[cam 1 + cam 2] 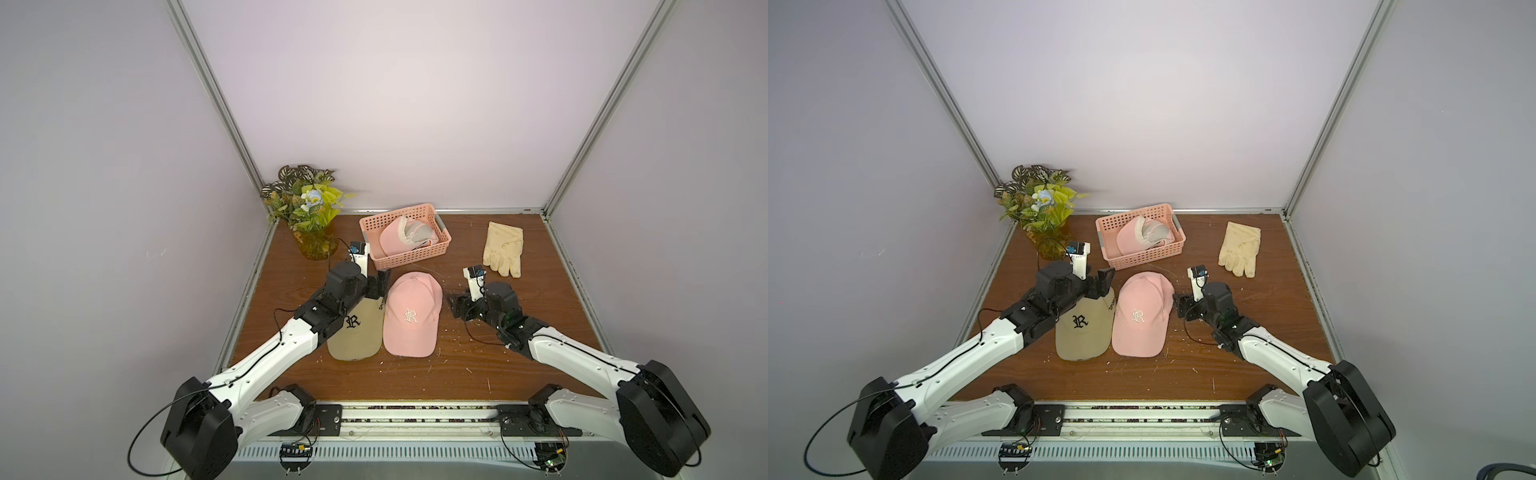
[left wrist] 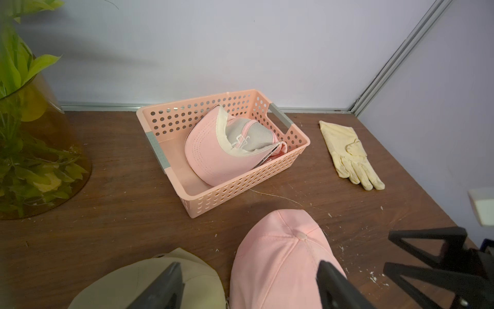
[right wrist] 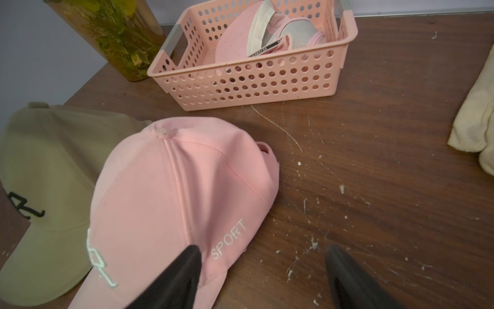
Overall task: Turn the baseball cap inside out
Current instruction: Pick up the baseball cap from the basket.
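The pink baseball cap (image 1: 411, 318) lies right side out at mid-table, brim toward the near edge, just beside the beige cap (image 1: 357, 336) on its left. The left gripper (image 2: 248, 267) hangs over both crowns, fingers apart, holding nothing. The right gripper (image 3: 263, 250) is at the pink cap's right flank, fingers apart, one over fabric, one over the table (image 3: 374, 160).

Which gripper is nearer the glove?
Right. The right gripper is beside the front pink cap, the glove farther back to its right; the left gripper is over the tan cap, beyond that pink cap.
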You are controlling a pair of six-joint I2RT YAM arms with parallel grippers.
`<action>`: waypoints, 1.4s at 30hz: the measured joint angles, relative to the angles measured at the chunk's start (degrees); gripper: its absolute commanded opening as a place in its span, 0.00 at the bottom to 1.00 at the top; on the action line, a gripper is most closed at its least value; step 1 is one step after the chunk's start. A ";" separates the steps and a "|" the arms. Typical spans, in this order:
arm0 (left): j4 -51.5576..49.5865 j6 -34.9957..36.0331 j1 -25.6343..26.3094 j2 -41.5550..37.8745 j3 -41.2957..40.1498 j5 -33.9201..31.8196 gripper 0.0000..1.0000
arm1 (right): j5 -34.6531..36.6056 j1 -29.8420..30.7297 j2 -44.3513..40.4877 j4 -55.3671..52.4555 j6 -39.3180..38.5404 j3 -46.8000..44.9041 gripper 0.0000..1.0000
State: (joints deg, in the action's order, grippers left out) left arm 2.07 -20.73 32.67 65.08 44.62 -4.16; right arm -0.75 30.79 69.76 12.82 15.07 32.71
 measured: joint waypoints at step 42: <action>0.87 9.27 -8.00 5.09 0.61 11.56 0.88 | 4.98 -2.73 77.75 -60.52 -2.82 111.86 0.27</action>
State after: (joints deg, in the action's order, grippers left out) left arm 2.94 -11.46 24.67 70.17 45.23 7.40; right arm 4.23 28.05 147.50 -47.70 12.25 144.57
